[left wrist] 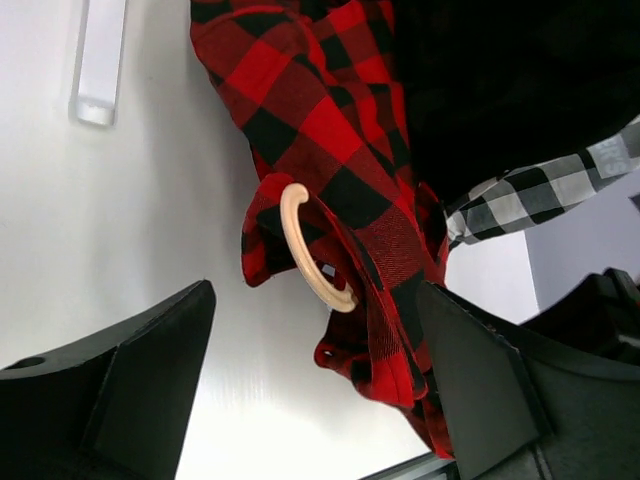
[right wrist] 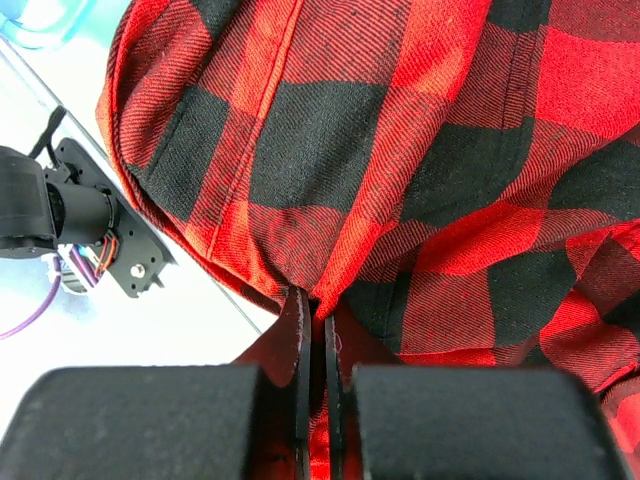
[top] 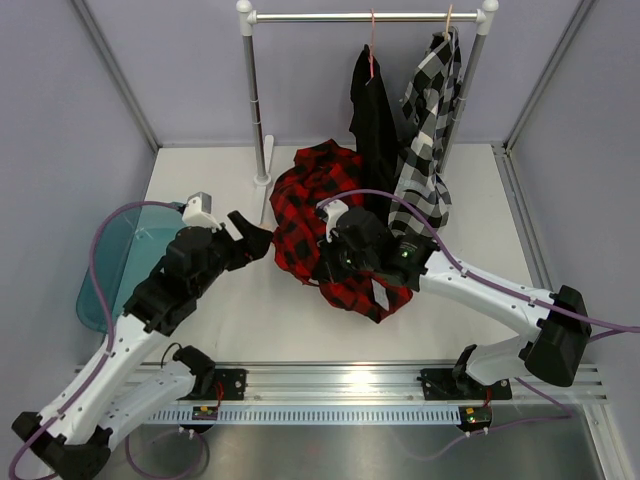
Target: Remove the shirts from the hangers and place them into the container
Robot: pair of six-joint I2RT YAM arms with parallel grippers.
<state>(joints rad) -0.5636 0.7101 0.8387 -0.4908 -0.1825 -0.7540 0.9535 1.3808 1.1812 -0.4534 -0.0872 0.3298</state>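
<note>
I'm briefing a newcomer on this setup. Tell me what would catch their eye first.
The red-and-black plaid shirt is held up over the table, pinched in the shut right claw; a tan hanger end pokes from its folds before the open left claw. Behind, a black shirt and a check shirt hang on the rail; the teal container sits at the table's left edge.
</note>
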